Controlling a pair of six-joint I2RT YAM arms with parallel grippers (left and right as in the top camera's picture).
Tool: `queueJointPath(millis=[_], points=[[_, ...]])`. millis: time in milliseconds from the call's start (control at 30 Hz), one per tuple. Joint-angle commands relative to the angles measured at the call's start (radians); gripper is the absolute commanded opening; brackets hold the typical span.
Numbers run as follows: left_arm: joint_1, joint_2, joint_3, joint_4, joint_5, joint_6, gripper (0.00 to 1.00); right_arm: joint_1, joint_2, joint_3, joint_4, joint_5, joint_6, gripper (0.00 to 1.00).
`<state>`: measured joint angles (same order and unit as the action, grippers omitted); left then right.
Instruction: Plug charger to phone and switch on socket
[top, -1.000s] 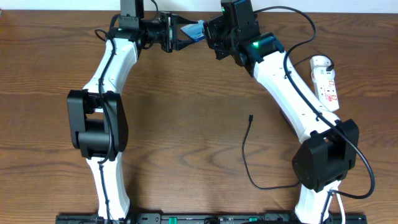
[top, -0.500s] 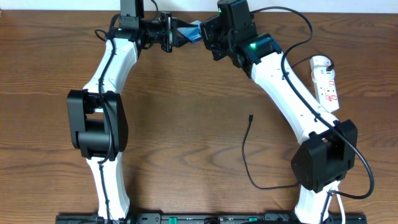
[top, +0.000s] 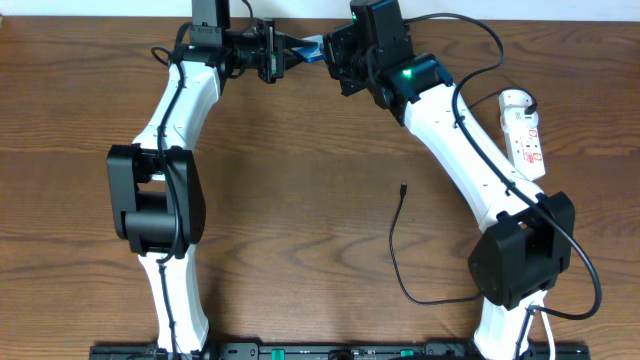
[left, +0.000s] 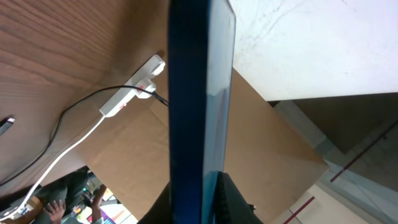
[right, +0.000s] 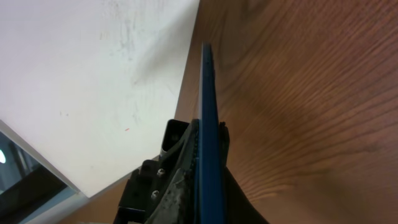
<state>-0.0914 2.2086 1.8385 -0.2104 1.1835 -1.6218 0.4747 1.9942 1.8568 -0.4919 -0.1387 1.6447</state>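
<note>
The phone (top: 309, 46) is held in the air at the table's far edge, between the two grippers. It looks blue and nearly edge-on. My left gripper (top: 288, 54) is shut on its left end and my right gripper (top: 329, 56) on its right end. In the left wrist view the phone (left: 193, 93) is a vertical blue edge between the jaws (left: 194, 202). The right wrist view shows the same thin edge (right: 207, 112) between its jaws (right: 208, 183). The charger cable (top: 393, 250) lies loose on the table with its plug tip (top: 402, 188) free. The socket strip (top: 526, 132) lies at the right.
The strip's white cord and a black plug show in the left wrist view (left: 124, 99). A white wall (right: 93, 74) stands just behind the table's far edge (top: 300, 20). The charger cable loops near the right arm's base (top: 520, 260).
Both grippers and the phone have hardly moved. The phone now looks more edge-on. The cable and the strip have not moved.
</note>
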Motion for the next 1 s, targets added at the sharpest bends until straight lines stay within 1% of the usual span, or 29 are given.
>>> queueJointPath(millis=[0, 67, 100, 167, 233, 267, 333, 400, 533, 567, 667, 733, 767, 867, 967], points=[[0.003, -0.021, 0.005, -0.004, 0.014, -0.007, 0.08, 0.005, -0.012, 0.019, 0.01, -0.026, -0.046, 0.07], [0.003, -0.021, 0.005, -0.004, 0.014, -0.007, 0.08, 0.005, -0.012, 0.019, 0.01, -0.026, -0.046, 0.08], [0.003, -0.021, 0.005, -0.003, 0.014, -0.007, 0.07, 0.005, -0.012, 0.019, 0.01, -0.026, -0.046, 0.11], [0.003, -0.021, 0.005, -0.003, 0.014, -0.007, 0.07, 0.005, -0.012, 0.019, 0.01, -0.026, -0.055, 0.26], [0.003, -0.021, 0.005, -0.003, 0.014, -0.006, 0.07, 0.003, -0.012, 0.019, 0.01, -0.025, -0.069, 0.5], [0.003, -0.021, 0.005, -0.003, 0.013, -0.006, 0.08, 0.002, -0.012, 0.018, 0.01, -0.025, -0.072, 0.58], [0.003, -0.021, 0.005, -0.002, 0.013, 0.012, 0.08, -0.009, -0.012, 0.018, 0.01, -0.025, -0.092, 0.71], [0.003, -0.021, 0.005, 0.011, 0.013, 0.029, 0.07, -0.023, -0.012, 0.019, 0.01, -0.025, -0.124, 0.79], [0.003, -0.021, 0.005, 0.037, -0.006, 0.092, 0.08, -0.071, -0.012, 0.019, 0.01, -0.04, -0.22, 0.89], [0.003, -0.021, 0.005, 0.037, -0.019, 0.123, 0.08, -0.086, -0.012, 0.019, 0.01, -0.055, -0.253, 0.92], [0.003, -0.021, 0.005, 0.037, -0.06, 0.263, 0.08, -0.14, -0.012, 0.019, 0.01, -0.12, -0.38, 0.93], [0.003, -0.021, 0.005, 0.037, -0.07, 0.361, 0.08, -0.182, -0.012, 0.019, -0.002, -0.165, -0.523, 0.95], [0.003, -0.021, 0.005, 0.037, -0.07, 0.405, 0.07, -0.203, -0.012, 0.019, -0.02, -0.181, -0.6, 0.99], [0.003, -0.021, 0.005, 0.037, -0.07, 0.528, 0.08, -0.267, -0.012, 0.019, -0.117, -0.19, -0.823, 0.99], [0.003, -0.021, 0.005, 0.037, -0.076, 0.648, 0.07, -0.32, -0.012, 0.018, -0.26, -0.189, -0.998, 0.99]])
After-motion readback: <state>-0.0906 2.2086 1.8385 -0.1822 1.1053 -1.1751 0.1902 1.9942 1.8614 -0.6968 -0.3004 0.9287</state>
